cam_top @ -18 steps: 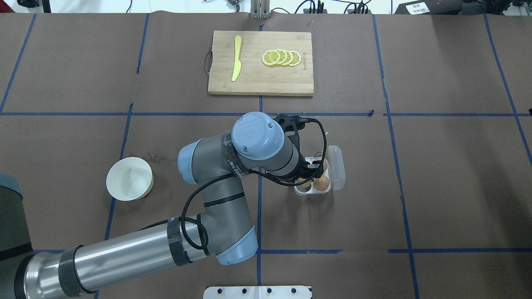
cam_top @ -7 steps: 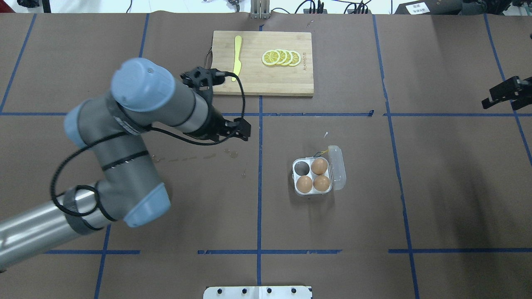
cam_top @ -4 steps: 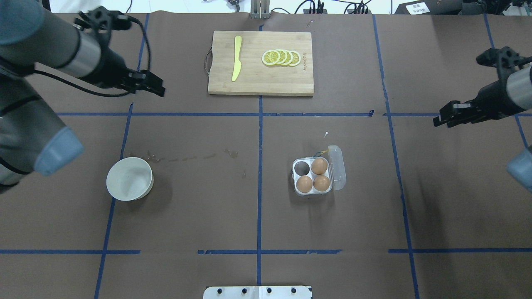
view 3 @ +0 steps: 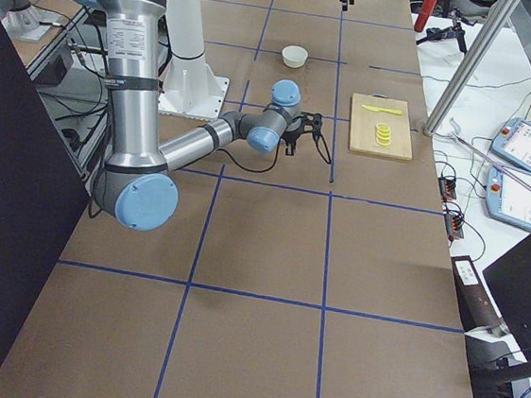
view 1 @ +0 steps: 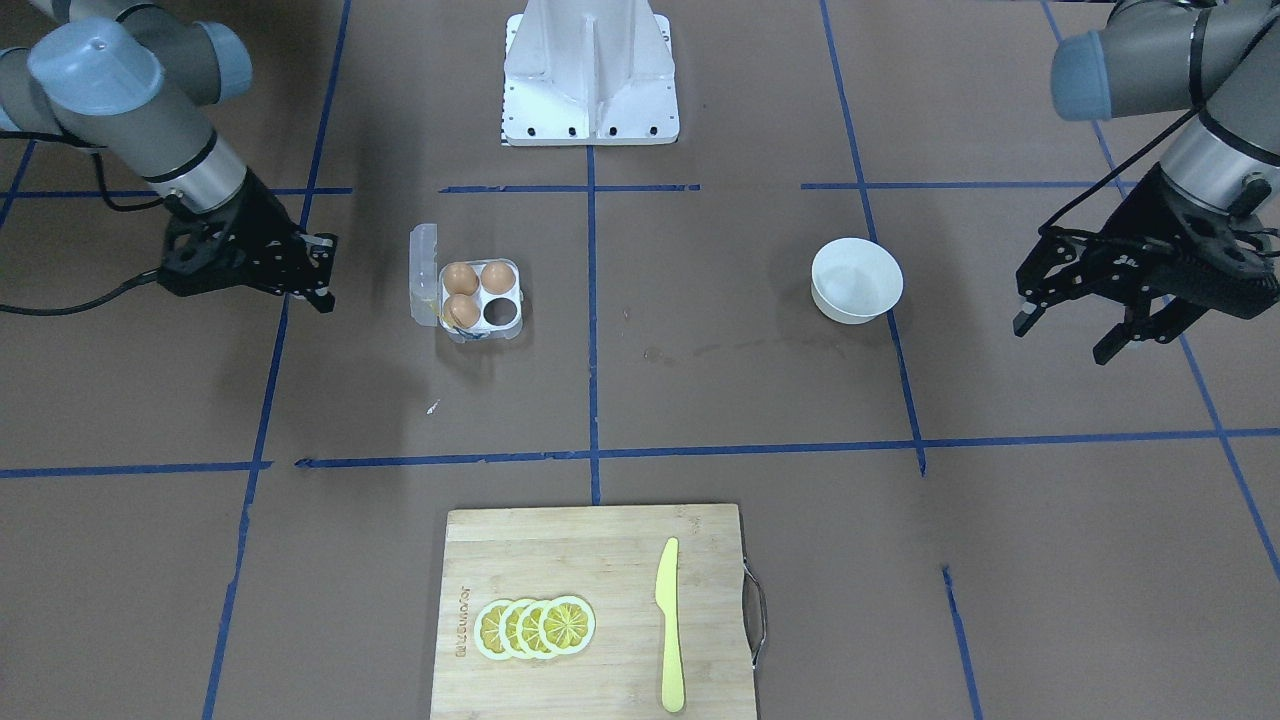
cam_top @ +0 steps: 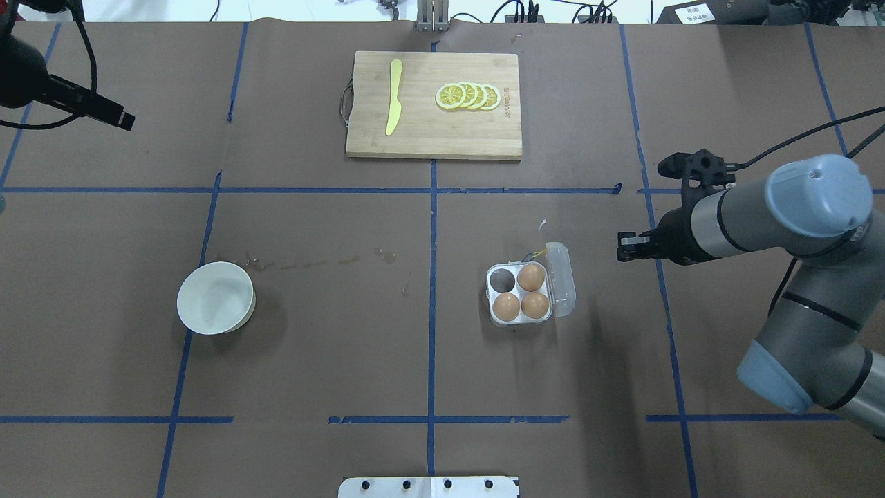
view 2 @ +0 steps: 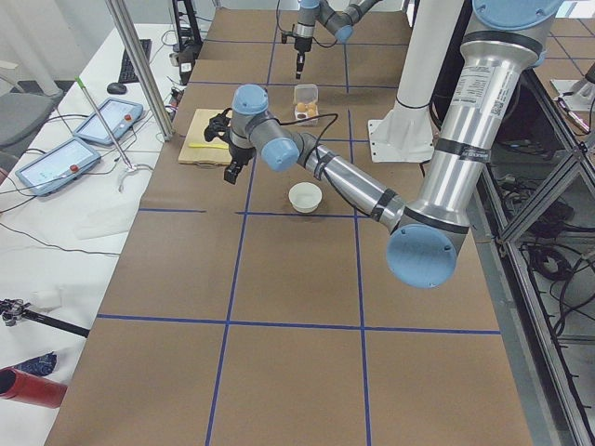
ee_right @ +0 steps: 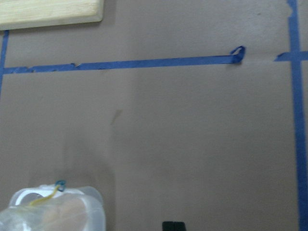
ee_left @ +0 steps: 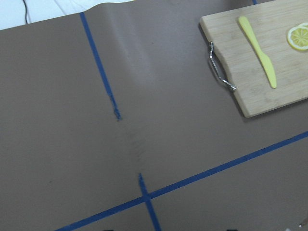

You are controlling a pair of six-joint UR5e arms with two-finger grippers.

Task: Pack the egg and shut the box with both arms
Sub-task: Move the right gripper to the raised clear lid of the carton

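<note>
The clear egg carton (cam_top: 520, 317) stands right of the table's middle, its lid (cam_top: 561, 277) hinged open to the right. Three tan-brown eggs fill three cells: far right (cam_top: 531, 277), near left (cam_top: 506, 306), near right (cam_top: 536, 304). The far-left cell (cam_top: 502, 279) is empty. My right gripper (cam_top: 621, 247) hovers right of the lid, apart from it, and looks shut and empty. Its wrist view shows the lid (ee_right: 53, 211) at the lower left. My left gripper (view 1: 1065, 338) is open and empty, far off at the table's far left.
A wooden cutting board (cam_top: 433, 138) with a yellow knife (cam_top: 393, 97) and lemon slices (cam_top: 468, 96) lies at the far middle. A round white bowl (cam_top: 216, 299) stands at the left. The white base plate (cam_top: 429, 486) is at the near edge.
My left arm lifted off the carton and swung back to the far left, uncovering the near-left egg. My right arm came in from the right edge toward the lid.
</note>
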